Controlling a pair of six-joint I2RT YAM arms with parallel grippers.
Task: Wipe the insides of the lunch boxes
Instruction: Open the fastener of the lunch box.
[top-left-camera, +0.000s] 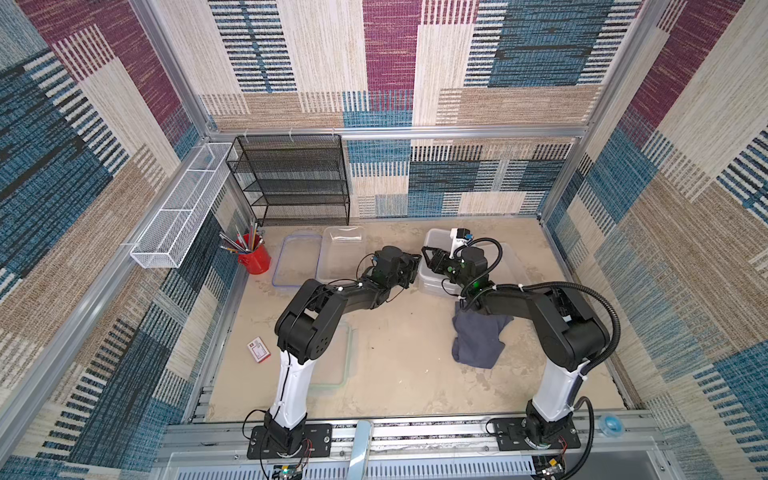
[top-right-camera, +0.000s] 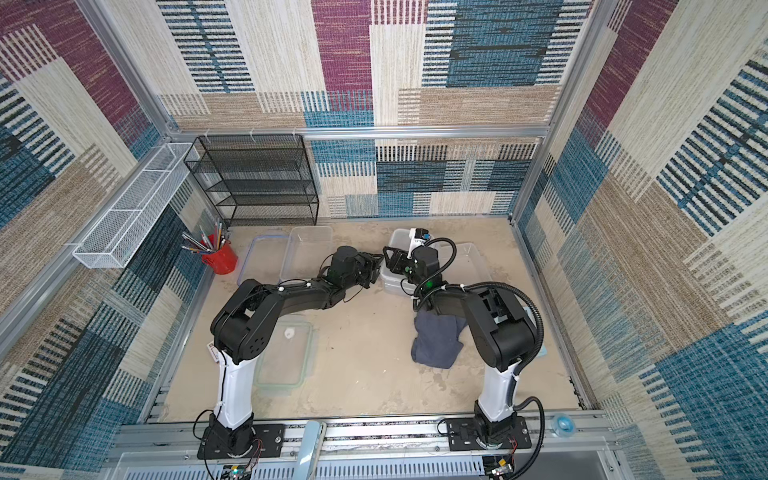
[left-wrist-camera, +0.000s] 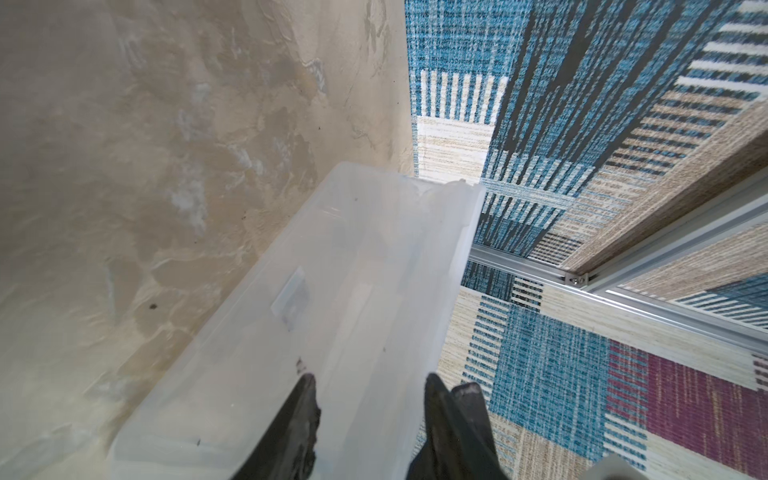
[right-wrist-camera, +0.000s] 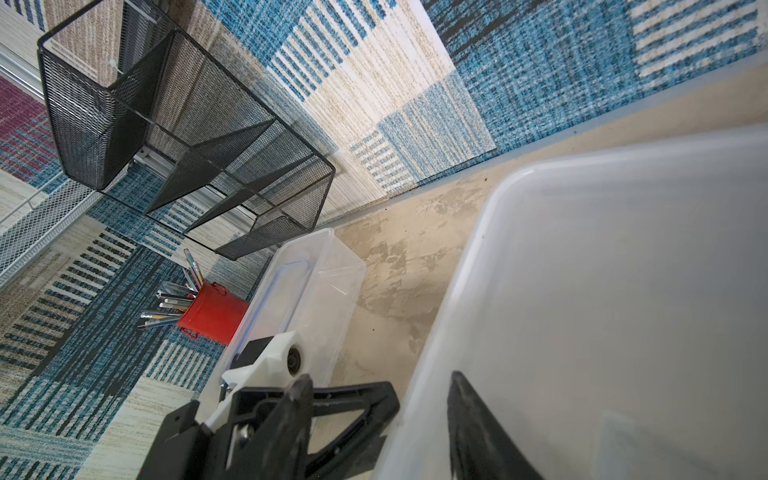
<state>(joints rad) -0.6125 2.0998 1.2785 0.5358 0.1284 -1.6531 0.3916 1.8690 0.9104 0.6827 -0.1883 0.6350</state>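
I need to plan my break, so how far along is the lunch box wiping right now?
Done: no wiping can be confirmed. In hand: the left gripper stands part open at the deep frosted tub, the right gripper part shut at its rim; the grey cloth lies unheld on the table. Left: probably picking it up and wiping that tub, the clear tub and the rightmost tub.

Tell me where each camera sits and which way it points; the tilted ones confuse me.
Top views: high above the arms' bases, looking down at the whole table; left arm and right arm show, left gripper and right gripper at the frosted lunch box.
Left wrist: on the left arm, looking past its fingers along that box toward patterned walls.
Right wrist: on the right arm, looking past its fingers toward the clear lunch box, red pencil cup and black mesh shelf.
Shared: both wrist views show the frosted lunch box.
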